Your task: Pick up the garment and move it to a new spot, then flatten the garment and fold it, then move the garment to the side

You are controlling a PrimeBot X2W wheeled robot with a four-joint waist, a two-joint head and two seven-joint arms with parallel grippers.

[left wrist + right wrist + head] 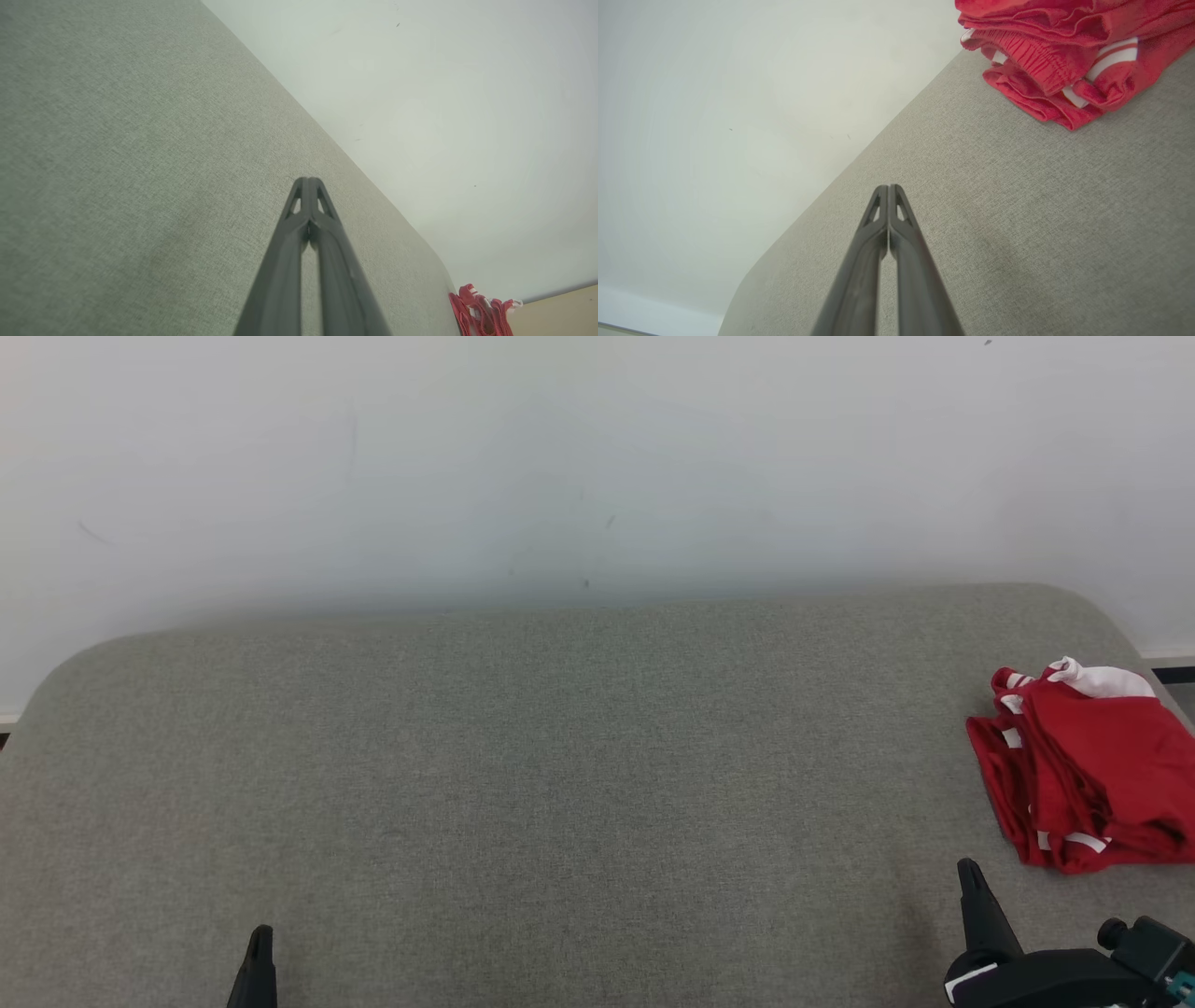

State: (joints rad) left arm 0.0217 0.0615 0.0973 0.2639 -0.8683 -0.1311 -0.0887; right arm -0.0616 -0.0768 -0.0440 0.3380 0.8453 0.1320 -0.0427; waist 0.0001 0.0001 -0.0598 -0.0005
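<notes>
Grey fabric-covered table before a white wall. Left gripper, at the table's near edge, left side: fingers pressed together, empty. Right gripper, at the table's near edge, right side: likewise closed, empty. Red-and-white garment, folded, lies at the table's right end.

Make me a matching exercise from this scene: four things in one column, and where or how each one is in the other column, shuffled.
Things
1. red garment
2. left tool
3. right tool
4. white wall

Places and states
A. shut, at the lower left of the head view
B. behind the grey padded surface
C. bunched in a pile at the surface's right end
D. shut, at the lower right, just short of the pile

Pairs: 1-C, 2-A, 3-D, 4-B
</notes>
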